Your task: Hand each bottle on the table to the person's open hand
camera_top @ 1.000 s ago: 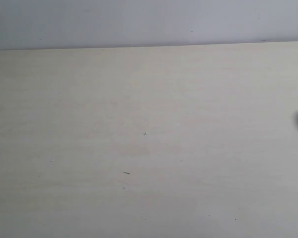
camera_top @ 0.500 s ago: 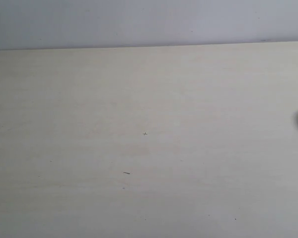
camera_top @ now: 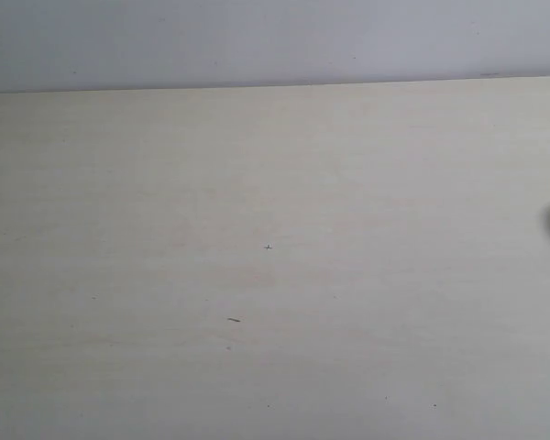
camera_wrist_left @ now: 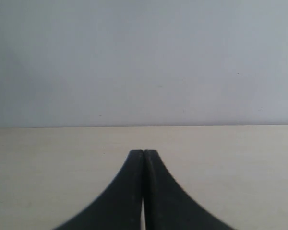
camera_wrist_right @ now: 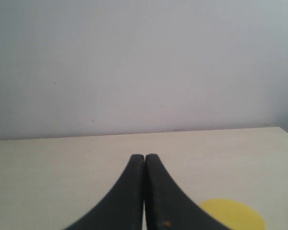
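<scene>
two black grippers are in view, each with its jaws pressed flat together and nothing between them. left gripper (camera_wrist_left: 143, 152): smooth matt black fingers that flare outward toward the base, tips meeting in a thin straight seam over the table (camera_top: 257, 229). right gripper (camera_wrist_right: 144, 156): same shape and same seam. the yellow bottle (camera_wrist_right: 233, 215) lies near it, partly hidden behind one finger. only a rounded, smooth yellow portion shows, cap and label cannot be made out, and contact with the finger cannot be told. in the exterior view the bottle is a small yellow sliver cut by the right border, about mid-depth on the table. tabletop: pale beige, faint wood grain, flat and matt, with a few tiny dark specks near the middle. its far edge runs straight and level against a plain grey-white wall (camera_top: 257, 41). broad open surface extends from the far edge to the near border, and from the left border across to the bottle.
</scene>
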Available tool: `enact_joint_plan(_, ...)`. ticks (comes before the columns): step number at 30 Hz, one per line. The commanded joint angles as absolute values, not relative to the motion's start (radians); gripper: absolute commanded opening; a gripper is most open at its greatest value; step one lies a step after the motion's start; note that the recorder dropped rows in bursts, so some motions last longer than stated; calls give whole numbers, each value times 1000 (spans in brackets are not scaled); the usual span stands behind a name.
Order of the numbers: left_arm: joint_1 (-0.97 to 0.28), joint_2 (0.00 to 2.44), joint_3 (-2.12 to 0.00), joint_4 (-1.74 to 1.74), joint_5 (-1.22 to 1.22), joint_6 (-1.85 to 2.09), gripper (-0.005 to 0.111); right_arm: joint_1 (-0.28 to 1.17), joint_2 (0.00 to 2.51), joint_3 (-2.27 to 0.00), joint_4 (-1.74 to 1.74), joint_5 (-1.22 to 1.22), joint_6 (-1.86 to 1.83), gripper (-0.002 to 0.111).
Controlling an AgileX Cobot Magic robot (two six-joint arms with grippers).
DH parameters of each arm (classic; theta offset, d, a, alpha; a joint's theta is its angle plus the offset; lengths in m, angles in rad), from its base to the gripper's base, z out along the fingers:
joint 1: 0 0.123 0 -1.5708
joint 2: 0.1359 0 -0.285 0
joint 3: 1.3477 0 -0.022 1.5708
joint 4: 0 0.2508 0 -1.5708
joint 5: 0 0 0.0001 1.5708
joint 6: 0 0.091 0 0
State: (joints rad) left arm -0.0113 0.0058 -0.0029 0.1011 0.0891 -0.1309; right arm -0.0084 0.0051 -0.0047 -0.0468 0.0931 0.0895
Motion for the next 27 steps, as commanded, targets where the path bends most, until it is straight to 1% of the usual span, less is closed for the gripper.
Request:
enact_joint_plan(1,-9,0,0,93,80,-133,0,-12,0,0,-57,92,98,0)
enact_joint_plan(27,-9,0,0,93,80,-133,0,-12,0,0,-78,89,100,0)
